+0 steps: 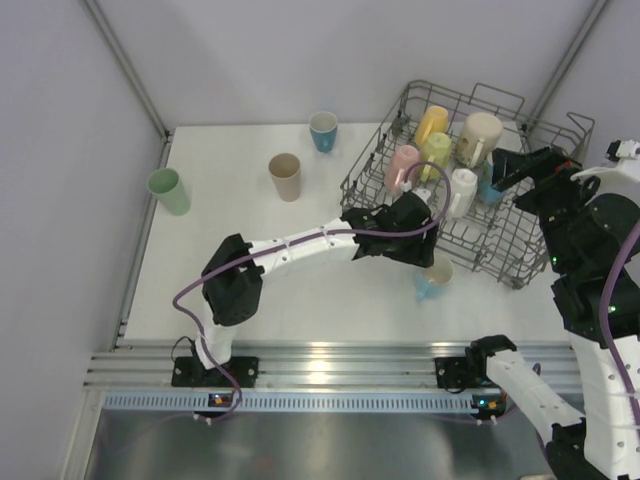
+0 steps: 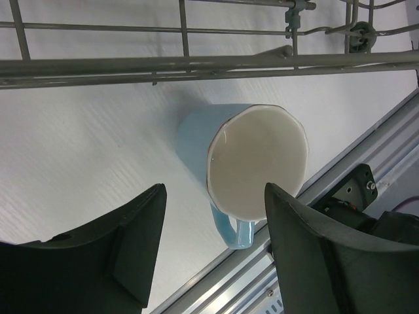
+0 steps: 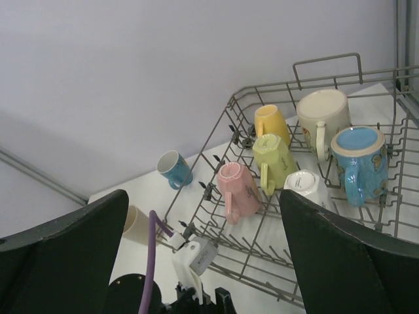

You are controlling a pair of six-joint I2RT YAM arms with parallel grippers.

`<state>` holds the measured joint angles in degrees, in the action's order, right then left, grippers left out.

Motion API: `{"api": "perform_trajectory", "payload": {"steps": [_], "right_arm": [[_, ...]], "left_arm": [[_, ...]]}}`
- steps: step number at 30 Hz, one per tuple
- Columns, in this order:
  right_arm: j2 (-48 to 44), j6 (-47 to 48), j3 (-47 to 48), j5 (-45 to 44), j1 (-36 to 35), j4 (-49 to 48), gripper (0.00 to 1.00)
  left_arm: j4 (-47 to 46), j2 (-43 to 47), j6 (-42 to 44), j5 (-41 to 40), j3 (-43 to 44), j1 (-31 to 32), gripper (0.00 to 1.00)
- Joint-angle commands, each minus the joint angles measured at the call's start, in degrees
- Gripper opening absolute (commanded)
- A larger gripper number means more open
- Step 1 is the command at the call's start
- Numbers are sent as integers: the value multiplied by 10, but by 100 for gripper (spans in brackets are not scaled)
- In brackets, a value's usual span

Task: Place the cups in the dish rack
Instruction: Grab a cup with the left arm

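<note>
The grey wire dish rack [image 1: 520, 270] stands at the far right and holds several cups upside down or on their sides: yellow [image 3: 272, 121], lime [image 3: 275, 160], pink [image 3: 239, 190], white [image 3: 308, 186], cream [image 3: 322, 118] and blue [image 3: 359, 163]. A light blue mug [image 1: 434, 277] lies on the table just in front of the rack. My left gripper [image 1: 428, 258] is open right over it; in the left wrist view the mug [image 2: 255, 160] lies between the open fingers [image 2: 131, 242], not gripped. My right gripper [image 1: 508, 170] is open and empty above the rack.
A mint green tumbler [image 1: 168, 190], a beige tumbler [image 1: 285, 176] and a blue mug [image 1: 323, 130] stand on the table's left and back. The rack's lower wire [image 2: 196, 65] runs close behind the light blue mug. The table's metal front rail [image 1: 320, 360] lies near it.
</note>
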<state>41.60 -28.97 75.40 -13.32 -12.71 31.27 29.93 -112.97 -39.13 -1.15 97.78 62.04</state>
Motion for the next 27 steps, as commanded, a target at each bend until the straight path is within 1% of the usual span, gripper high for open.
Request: {"api": "perform_trajectory", "payload": {"steps": [1,6,8,9,12,15,16,18,19,20,22,25,27], "right_arm": [[-7,18,-3,-7,-6,-31,99],[-10,24,-11,-14,-6,-35,99],[-9,24,-16,-13,-6,-35,99],[-6,24,-16,-11,-6,-35,99],[-2,25,-15,-7,-6,-34,99],[-2,25,-16,-7,-6,-33,99],[-2,25,-17,-6,-6,-34,100],[-1,23,-17,-1,-6,-33,99],[-1,24,-19,0,-6,-34,99],[0,23,-19,3,-6,-33,99],[3,25,-21,24,-6,-35,99],[8,33,-26,86,-6,-48,99],[13,33,-28,148,-6,-57,99]], "left_arm": [[-25,-20,-9,-7,29,4,67],[-25,-50,-13,9,43,4,65],[-24,-65,-11,9,50,4,63],[-25,-69,-13,21,51,4,62],[-24,-78,-17,32,49,4,56],[-23,-78,-16,26,43,4,40],[-23,-76,-16,26,39,4,26],[-24,-65,-16,19,26,4,14],[-24,-60,-15,18,21,4,10],[-23,-54,-14,18,11,4,1],[-23,-34,-13,18,0,4,0],[-23,10,-15,18,-33,2,0],[-24,50,-26,18,-65,-3,0]]}}
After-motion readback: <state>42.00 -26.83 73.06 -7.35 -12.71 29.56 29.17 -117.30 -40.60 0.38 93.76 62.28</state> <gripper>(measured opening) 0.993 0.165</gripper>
